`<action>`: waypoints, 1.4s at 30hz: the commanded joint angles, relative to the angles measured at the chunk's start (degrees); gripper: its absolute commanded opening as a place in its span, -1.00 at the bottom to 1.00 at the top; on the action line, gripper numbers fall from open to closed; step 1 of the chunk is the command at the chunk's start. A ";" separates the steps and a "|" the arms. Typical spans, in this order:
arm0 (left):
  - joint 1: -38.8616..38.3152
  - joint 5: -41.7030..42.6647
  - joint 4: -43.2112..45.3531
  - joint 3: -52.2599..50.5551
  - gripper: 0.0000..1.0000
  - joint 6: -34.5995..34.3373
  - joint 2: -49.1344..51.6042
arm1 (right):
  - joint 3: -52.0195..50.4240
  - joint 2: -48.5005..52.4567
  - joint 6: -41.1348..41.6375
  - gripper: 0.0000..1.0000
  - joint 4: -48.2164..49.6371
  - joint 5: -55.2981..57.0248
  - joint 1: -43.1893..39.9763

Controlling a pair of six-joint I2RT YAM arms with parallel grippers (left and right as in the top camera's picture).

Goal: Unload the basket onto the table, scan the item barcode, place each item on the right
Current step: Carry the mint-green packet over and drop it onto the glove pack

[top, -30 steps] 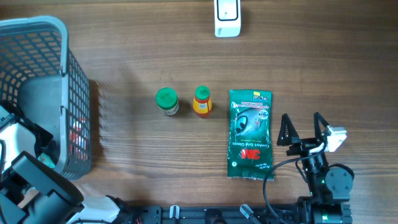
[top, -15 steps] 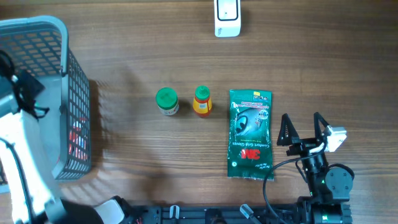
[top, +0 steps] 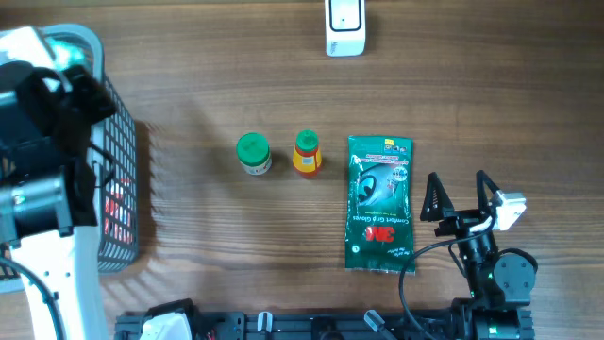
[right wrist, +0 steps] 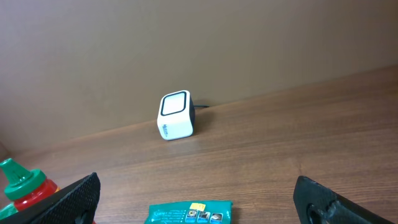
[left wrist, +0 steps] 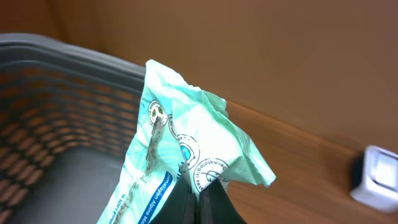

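Note:
In the left wrist view my left gripper (left wrist: 198,193) is shut on a crumpled pale green wipes packet (left wrist: 186,140), the item, and holds it up above the grey basket (left wrist: 68,93). No barcode shows on the side facing the camera. From overhead the packet (top: 68,44) peeks out beside the left arm at the basket's far end. The white scanner (top: 344,26) stands at the table's back edge, far to the right of the packet. My right gripper (top: 458,184) rests open at the front right, with nothing in it.
A green-capped jar (top: 253,153), a red bottle (top: 306,154) and a dark green glove packet (top: 380,203) lie mid-table. The basket (top: 118,189) fills the left edge and has more items inside. The scanner (right wrist: 176,116) faces the right wrist camera.
The left arm has risen out of the basket with the wipes packet and swung toward the basket's far end. The right arm has not moved.

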 commanded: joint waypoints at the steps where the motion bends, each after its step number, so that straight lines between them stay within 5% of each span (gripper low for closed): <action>1: -6.16 1.16 -0.15 0.87 -0.93 -0.33 -0.79 | -0.07 -0.35 -0.17 1.00 0.15 -0.85 0.44; 21: -29.40 1.20 -4.48 0.85 -0.92 -4.79 1.11 | -0.07 -0.35 -0.17 1.00 0.15 -0.85 0.44; 25: -34.71 6.80 -3.61 0.85 -0.92 -5.90 5.84 | -0.07 -0.35 -0.17 1.00 0.15 -0.85 0.44; 29: -41.05 8.96 0.92 0.85 -0.92 -4.02 11.15 | -0.07 -0.35 -0.17 0.99 0.15 -0.85 0.44; 33: -47.54 11.65 12.35 0.85 -0.92 6.19 16.15 | -0.07 -0.35 -0.20 0.99 0.15 -0.85 0.44; 38: -52.06 17.05 22.40 0.85 -0.92 6.32 27.26 | -0.07 -0.35 -0.17 1.00 0.15 -0.85 0.44; 42: -54.49 17.49 20.35 0.85 -0.92 5.86 34.69 | -0.07 -0.35 -0.17 1.00 0.15 -0.85 0.44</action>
